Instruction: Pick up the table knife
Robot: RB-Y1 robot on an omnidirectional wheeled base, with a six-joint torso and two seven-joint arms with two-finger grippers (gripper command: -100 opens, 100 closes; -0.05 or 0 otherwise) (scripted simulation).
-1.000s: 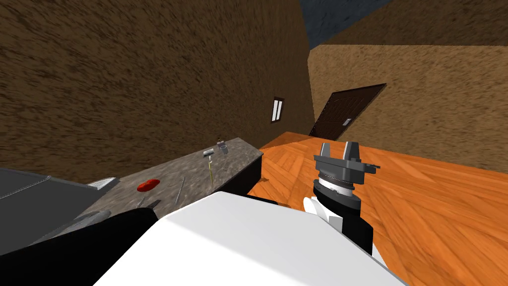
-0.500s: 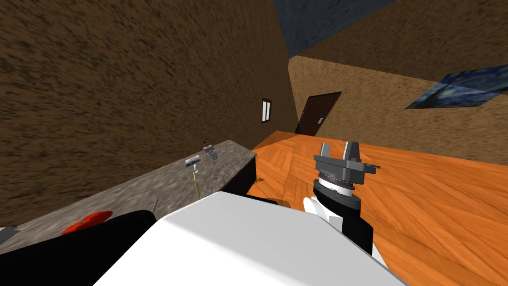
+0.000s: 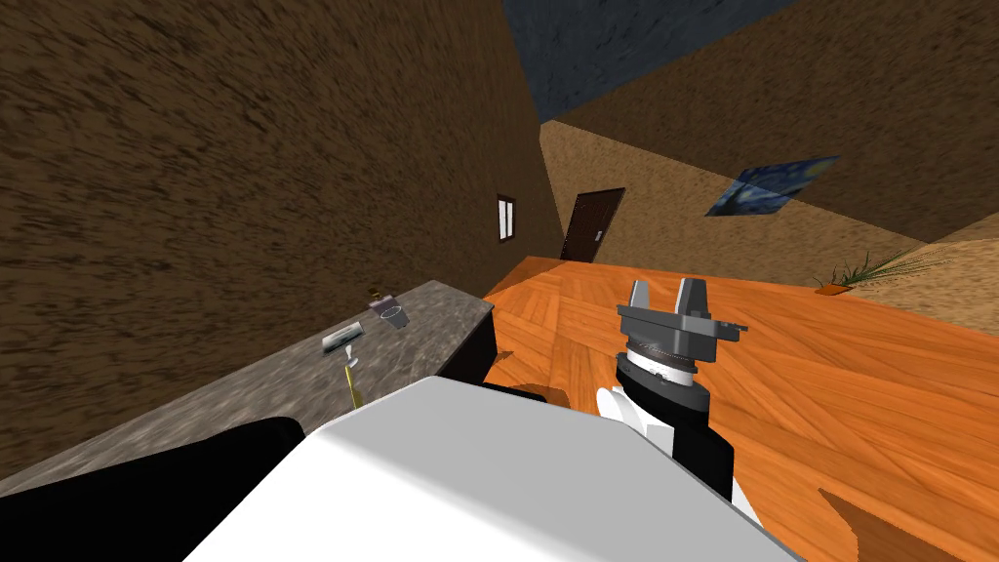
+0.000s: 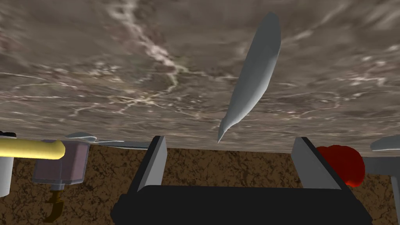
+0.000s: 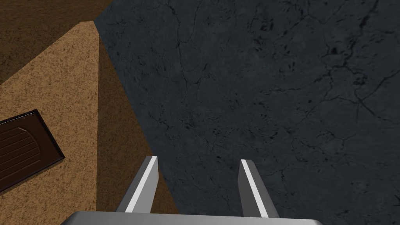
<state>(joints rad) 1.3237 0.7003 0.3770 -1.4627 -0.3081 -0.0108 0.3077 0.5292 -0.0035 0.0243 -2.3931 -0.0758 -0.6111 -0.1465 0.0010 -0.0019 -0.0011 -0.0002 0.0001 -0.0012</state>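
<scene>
Left tool [image 4: 229, 138] spread wide before table knife [image 4: 254, 74], red object [image 4: 347, 166] half hidden, right tool [image 3: 667, 285] wide

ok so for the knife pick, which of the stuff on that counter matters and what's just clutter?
Job:
- table knife, lying flat on the marbled counter
- left gripper, open, pointed at it

Clutter:
- red lump
- yellow handle
- pinkish box
- right gripper, open, away from the counter
</scene>
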